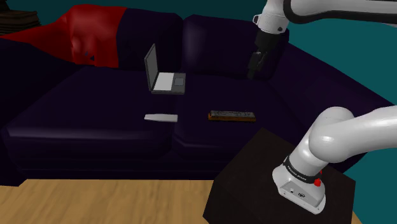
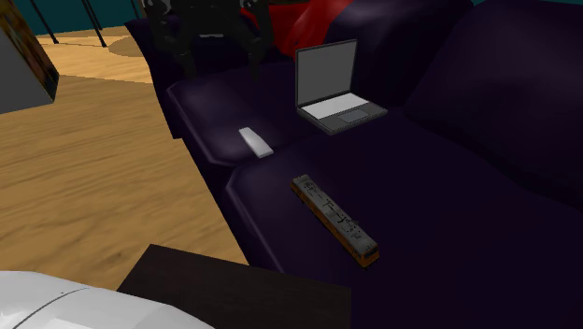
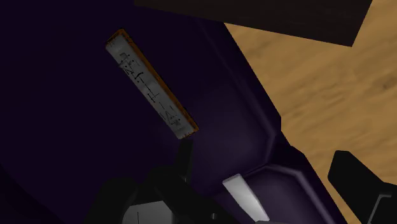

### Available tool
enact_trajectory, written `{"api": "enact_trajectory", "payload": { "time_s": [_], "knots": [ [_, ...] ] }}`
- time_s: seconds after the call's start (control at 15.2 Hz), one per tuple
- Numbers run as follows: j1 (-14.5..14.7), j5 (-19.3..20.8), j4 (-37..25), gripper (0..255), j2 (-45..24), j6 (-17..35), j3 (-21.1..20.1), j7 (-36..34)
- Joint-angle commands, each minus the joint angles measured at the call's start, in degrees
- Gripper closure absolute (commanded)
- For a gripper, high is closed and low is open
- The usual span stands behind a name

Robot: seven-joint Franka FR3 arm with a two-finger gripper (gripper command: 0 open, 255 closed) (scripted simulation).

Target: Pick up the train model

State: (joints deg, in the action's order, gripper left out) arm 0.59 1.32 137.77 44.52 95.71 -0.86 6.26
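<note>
Shoulder view: end effector [image 1: 252, 69] hangs over the dark purple sofa [image 1: 76, 108], up by the backrest, with its black fingers set wide apart and gripping nothing. The train model [image 1: 233, 116] lies below it, toward the seat's front edge and well apart from the fingertips. It is a long, narrow bar with a dark grey top, fine raised detail and a thin orange strip along the base, flat on the smooth cushion. Wrist view: its top looks pale with small dark markings, ends squared. Farther from the end effector, an open grey laptop [image 1: 164, 73] and a flat white slab [image 1: 160, 118] sit on the seat.
</note>
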Motion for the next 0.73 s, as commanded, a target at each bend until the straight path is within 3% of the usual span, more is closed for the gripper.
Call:
{"api": "enact_trajectory", "payload": {
  "time_s": [0.0, 0.66],
  "knots": [
    [0.00, 0.00, 0.00, 0, 0.00, 0.00, 0.00, 0.00],
    [-0.68, 5.42, 9.92, 0, -9.29, 17.43, 7.43, 12.67]
  ]
}}
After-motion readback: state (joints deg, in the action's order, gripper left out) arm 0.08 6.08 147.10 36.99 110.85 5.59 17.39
